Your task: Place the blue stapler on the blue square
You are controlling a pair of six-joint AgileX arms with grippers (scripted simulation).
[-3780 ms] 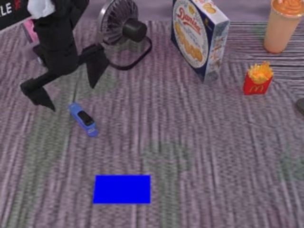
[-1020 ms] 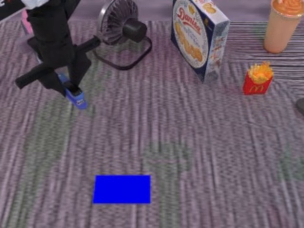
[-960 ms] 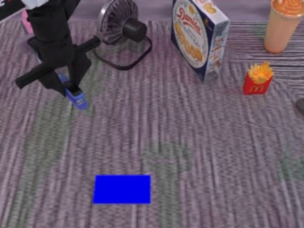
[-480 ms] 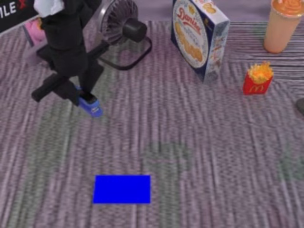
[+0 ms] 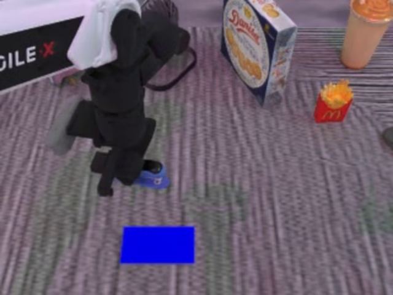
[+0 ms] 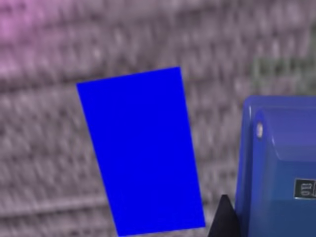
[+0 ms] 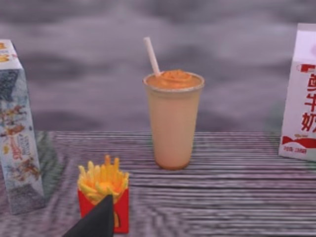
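It is a rendered simulation tabletop: a striped purple cloth point(image 5: 276, 184) holds random props like a fan point(image 5: 166, 24) and fries point(image 5: 333, 101).

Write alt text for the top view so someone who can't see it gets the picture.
The left arm's gripper holds the blue stapler just short of the blue square on a striped purple cloth. Behind stand a small fan, a cookie box, a carton of fries and an orange drink.
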